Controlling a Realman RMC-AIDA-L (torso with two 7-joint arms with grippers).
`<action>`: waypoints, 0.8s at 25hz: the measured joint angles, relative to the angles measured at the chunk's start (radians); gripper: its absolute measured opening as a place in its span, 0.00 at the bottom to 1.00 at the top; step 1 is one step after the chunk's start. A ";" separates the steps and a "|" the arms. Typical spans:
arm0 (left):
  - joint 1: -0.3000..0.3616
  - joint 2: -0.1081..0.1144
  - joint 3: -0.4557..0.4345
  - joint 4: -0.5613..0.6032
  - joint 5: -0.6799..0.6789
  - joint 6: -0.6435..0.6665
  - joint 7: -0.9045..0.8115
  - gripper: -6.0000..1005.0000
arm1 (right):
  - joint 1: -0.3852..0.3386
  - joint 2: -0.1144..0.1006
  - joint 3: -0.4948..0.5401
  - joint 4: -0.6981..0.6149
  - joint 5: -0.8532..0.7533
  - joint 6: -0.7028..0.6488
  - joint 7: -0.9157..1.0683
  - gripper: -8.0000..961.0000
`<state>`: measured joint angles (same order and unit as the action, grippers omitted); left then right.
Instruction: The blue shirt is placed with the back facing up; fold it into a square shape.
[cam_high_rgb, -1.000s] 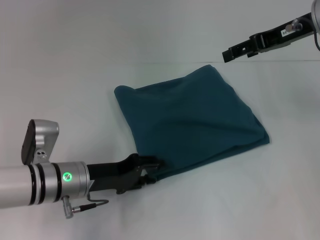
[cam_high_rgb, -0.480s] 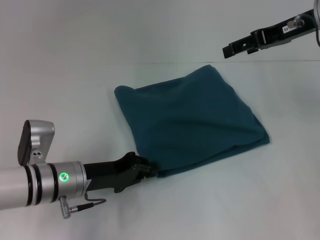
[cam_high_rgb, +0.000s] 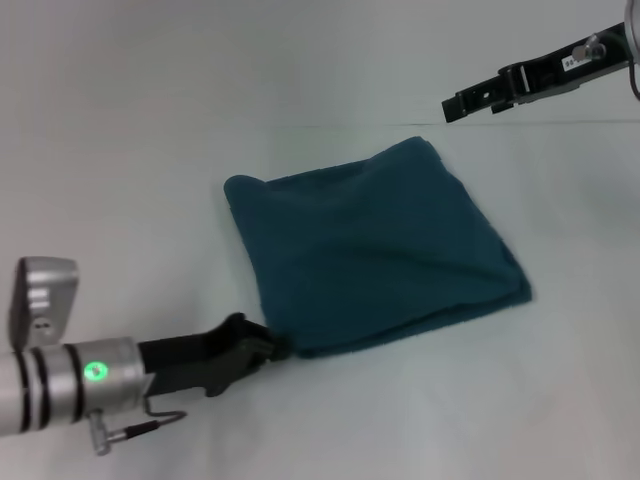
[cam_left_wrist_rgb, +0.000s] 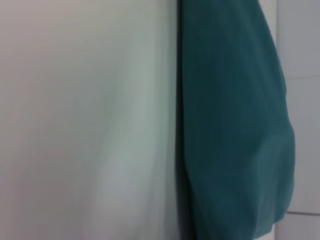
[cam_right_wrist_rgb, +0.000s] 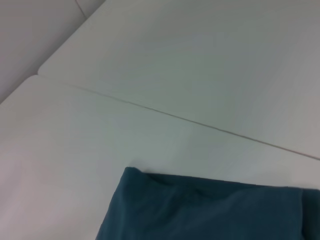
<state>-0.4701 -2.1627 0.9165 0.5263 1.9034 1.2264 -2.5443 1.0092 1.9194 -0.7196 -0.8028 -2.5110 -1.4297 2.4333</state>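
Teal-blue knit cloth fills the middle of the scene, and down at the near edge the left gripper (cam_high_rgb: 268, 347) sits low on the white table (cam_high_rgb: 120, 180), its black fingers right at the closest corner of the blue shirt (cam_high_rgb: 375, 250). From where I stand the tips meet the hem, and they look pinched together on that corner, though the dark fingers merge with the shadow under the cloth, so I cannot tell for sure whether they are clamped or merely resting there. Behind those fingers the silver arm runs off toward the near left, a small green light (cam_high_rgb: 95, 371) glowing on its wrist ring. Now the shirt itself: it lies folded into a rough, tilted square, one corner pointing at the near gripper, one rounded corner off to the right, one at the far side. Soft wrinkles run across the top layer, and the doubled edges show along the near right side. The left wrist camera catches the shirt (cam_left_wrist_rgb: 235, 125) as a long teal band lying against the pale table (cam_left_wrist_rgb: 85, 120). Farther back, past the shirt's far corner, a thin seam line (cam_high_rgb: 150, 127) crosses the tabletop. High at the far right, the right gripper (cam_high_rgb: 452, 106) hangs in the air, well apart from the cloth, its slim black fingers spread wide open and holding nothing.
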 joint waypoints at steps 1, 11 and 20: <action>0.010 0.004 -0.016 0.007 0.004 0.008 0.002 0.03 | -0.001 0.001 0.000 0.000 0.000 -0.002 0.000 0.94; 0.019 0.050 -0.229 0.023 0.171 0.069 -0.001 0.07 | -0.004 0.005 -0.001 0.001 0.000 -0.011 -0.002 0.94; 0.015 0.063 -0.294 0.029 0.221 0.102 0.006 0.11 | 0.000 0.006 -0.001 0.001 0.000 -0.010 -0.002 0.94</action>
<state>-0.4548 -2.1002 0.6227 0.5552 2.1246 1.3288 -2.5382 1.0090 1.9252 -0.7210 -0.8022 -2.5111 -1.4402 2.4313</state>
